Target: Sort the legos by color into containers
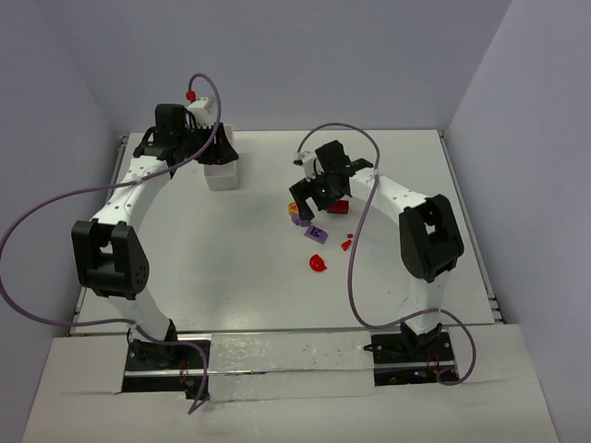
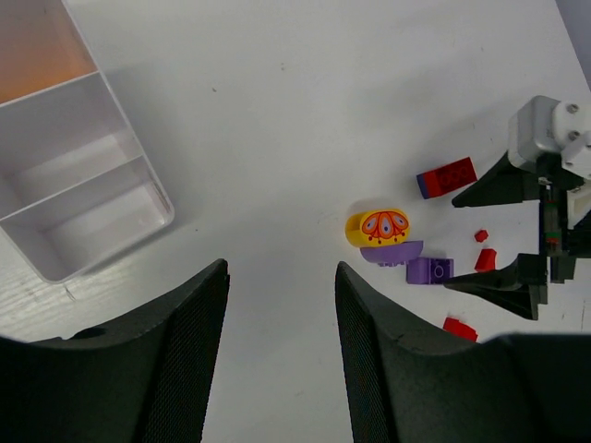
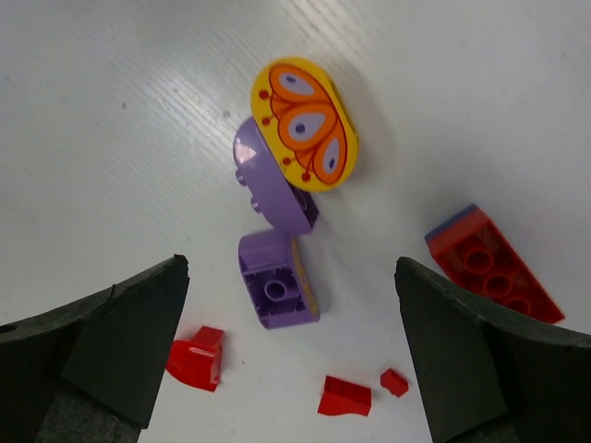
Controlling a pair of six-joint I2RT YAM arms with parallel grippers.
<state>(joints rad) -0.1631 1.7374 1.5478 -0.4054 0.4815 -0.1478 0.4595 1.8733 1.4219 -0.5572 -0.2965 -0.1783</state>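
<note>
The legos lie in a loose cluster right of centre. Among them are a yellow-orange butterfly oval (image 3: 305, 125), a rounded purple piece (image 3: 268, 180), a purple brick (image 3: 277, 281), a red brick (image 3: 494, 263) and small red bits (image 3: 196, 360) (image 3: 344, 395). My right gripper (image 3: 288, 268) hangs open above the butterfly oval and the rounded purple piece, its fingers either side of the cluster. The white three-compartment tray (image 1: 222, 175) stands at the back left. Its far compartment (image 2: 37, 46) looks orange. My left gripper (image 2: 282, 277) is open and empty beside the tray (image 2: 157, 198).
Grey walls close in the table on the left, back and right. A metal rail (image 1: 471, 231) runs along the right edge. A purple lego (image 1: 316, 234) and a red one (image 1: 318, 264) lie nearest the arms. Purple cables loop off both arms.
</note>
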